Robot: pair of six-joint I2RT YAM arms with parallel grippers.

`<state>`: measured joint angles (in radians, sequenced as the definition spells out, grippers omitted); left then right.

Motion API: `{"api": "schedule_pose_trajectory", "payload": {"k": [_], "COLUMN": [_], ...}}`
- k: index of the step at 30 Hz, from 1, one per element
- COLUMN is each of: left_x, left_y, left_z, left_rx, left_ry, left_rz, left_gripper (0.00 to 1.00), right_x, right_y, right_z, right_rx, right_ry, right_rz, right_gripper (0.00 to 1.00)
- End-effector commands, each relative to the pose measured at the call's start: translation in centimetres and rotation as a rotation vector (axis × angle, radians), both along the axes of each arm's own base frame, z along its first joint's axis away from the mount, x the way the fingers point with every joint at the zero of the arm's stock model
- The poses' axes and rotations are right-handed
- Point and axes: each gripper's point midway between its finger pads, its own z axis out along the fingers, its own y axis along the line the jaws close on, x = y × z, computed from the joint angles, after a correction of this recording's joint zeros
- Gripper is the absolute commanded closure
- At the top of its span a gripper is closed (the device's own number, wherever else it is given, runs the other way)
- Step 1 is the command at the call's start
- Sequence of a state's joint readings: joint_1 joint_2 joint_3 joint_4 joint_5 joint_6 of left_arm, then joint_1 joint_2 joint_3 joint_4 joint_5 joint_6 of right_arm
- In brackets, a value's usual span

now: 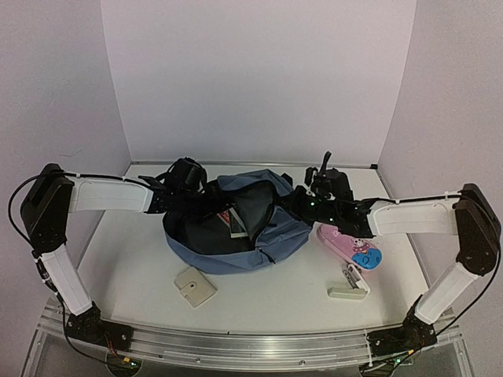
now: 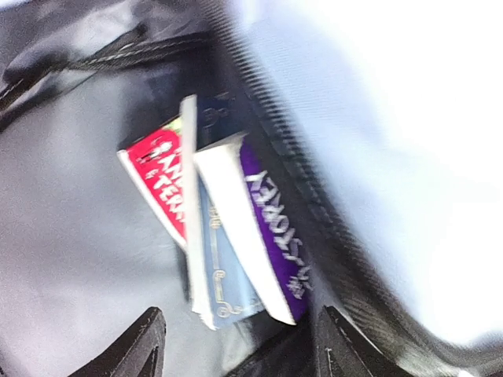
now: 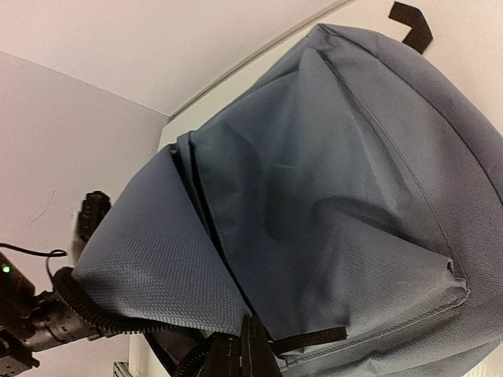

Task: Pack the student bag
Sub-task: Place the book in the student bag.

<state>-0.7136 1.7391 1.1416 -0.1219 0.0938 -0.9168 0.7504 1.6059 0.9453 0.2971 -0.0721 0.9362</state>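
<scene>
The student bag [image 1: 224, 259] is slate-blue and lies open in the middle of the table, its dark lining showing. Inside it lie three books [image 2: 228, 228], red, blue and purple, seen also from above as books [image 1: 233, 220]. My left gripper [image 2: 240, 345] reaches into the mouth of the bag from the left. It is open, its fingertips [image 2: 141, 345] just short of the books' lower edges and nothing between them. My right gripper [image 3: 251, 349] is shut on the bag's zip edge [image 3: 157, 326] at its right side, holding the flap up.
A beige square wallet [image 1: 194, 287] lies in front of the bag. A pink pencil case [image 1: 346, 245] with a blue round face sits to the right, and a small white stapler-like item [image 1: 348, 287] is nearer the front. Walls close the back and sides.
</scene>
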Motion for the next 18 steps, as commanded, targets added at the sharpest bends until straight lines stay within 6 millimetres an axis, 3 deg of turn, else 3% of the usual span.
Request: {"api": "schedule_pose_trajectory", "payload": {"k": [1, 3, 6, 9, 12, 16, 18], "left_x": [-0.5, -0.6, -0.8, -0.9, -0.8, -1.1, -1.3], "left_y": [-2.1, -3.0, -4.2, -4.8, -4.6, -3.6, -3.3], "left_z": [2.8, 3.7, 5.1, 5.8, 5.8, 5.6, 5.8], "left_rx": [-0.109, -0.149, -0.185, -0.190, -0.172, -0.132, -0.132], "left_ry": [-0.064, -0.084, -0.119, -0.137, -0.134, -0.124, -0.128], "left_rz": [-0.104, -0.140, -0.183, -0.210, -0.200, -0.179, -0.174], "left_gripper": [0.34, 0.34, 0.34, 0.34, 0.33, 0.33, 0.33], "right_x": [0.9, 0.8, 0.5, -0.6, -2.1, -4.3, -4.8], "right_y": [-0.4, -0.4, -0.4, -0.1, -0.6, -3.0, -4.4], "right_z": [-2.0, -2.2, -1.8, -0.1, 1.8, 4.8, 5.7], "right_rx": [0.000, -0.009, -0.017, -0.013, -0.007, 0.028, -0.016], "right_ry": [0.022, 0.021, 0.002, -0.043, -0.083, -0.138, -0.153], "right_rz": [-0.031, -0.029, -0.004, 0.067, 0.117, 0.099, 0.076], "right_gripper": [0.84, 0.67, 0.51, 0.32, 0.23, 0.04, 0.02]}}
